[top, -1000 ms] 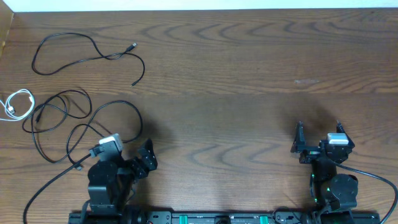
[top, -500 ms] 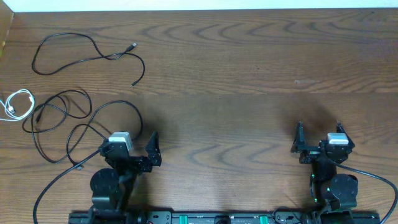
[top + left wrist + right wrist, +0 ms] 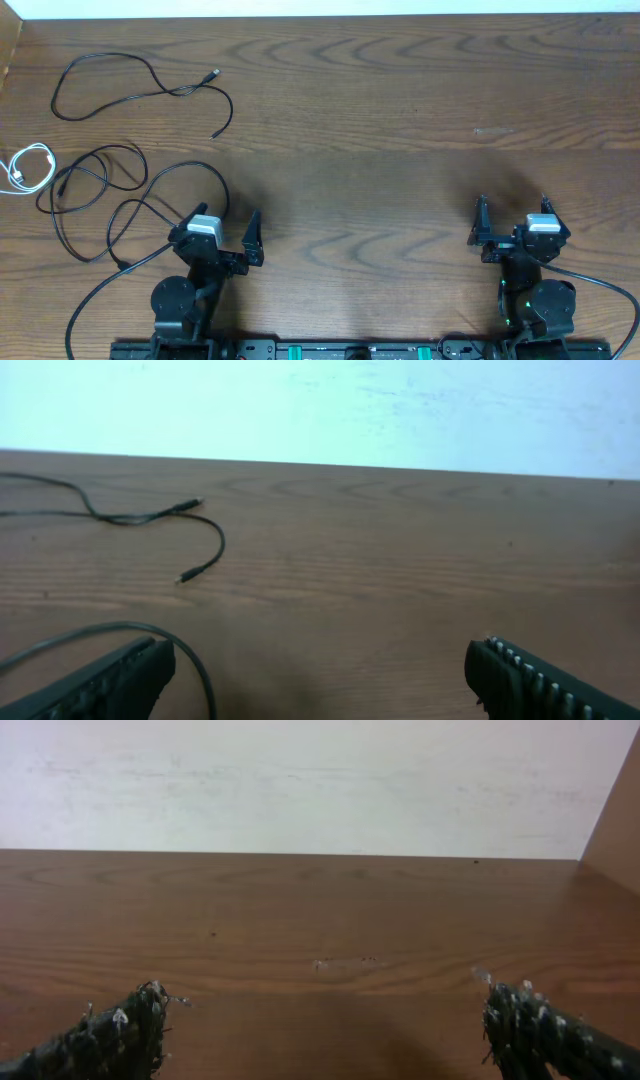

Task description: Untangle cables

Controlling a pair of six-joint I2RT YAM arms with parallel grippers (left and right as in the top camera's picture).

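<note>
While the cables point(image 3: 180, 91) lie spread at left, both pairs of jaws stand open, empty.

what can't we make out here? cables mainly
White cable: overhead, the coil reaches the left edge; plugs too small.
Lower black cable: overhead, one loop vanishes behind the open left gripper, contact unclear; left wrist cuts it at the bottom edge.
Upper black cable: left wrist cuts it at the left edge; plug type too small overhead.
Right wrist: no cable in view.
</note>
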